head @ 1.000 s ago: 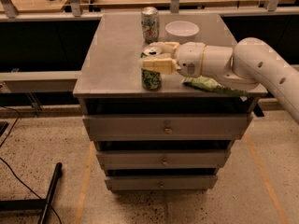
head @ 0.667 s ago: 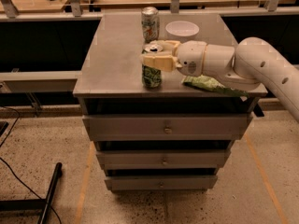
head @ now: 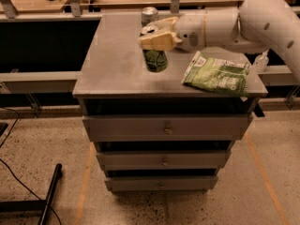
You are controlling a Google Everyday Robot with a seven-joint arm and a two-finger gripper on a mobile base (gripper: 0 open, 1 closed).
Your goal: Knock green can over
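Camera view
gripper point(head: 157, 37): pressed against the can's upper part; how far it is open cannot be told.
green can point(head: 156, 60): just below the jaws, standing on the cabinet top point(head: 112, 69).
Handling: probably light, rigid and slick; a push high near the rim should tip it.

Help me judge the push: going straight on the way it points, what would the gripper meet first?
The green can: the gripper, pointing toward the picture's left, overlaps the can's upper part and seems to touch it, though depth is unclear. Beyond it lies only table top.

Two cans point(head: 149, 14), one bag point(head: 216, 75), perhaps three drawers point(head: 165, 126), gripper point(head: 153, 37) at green can point(head: 155, 61)
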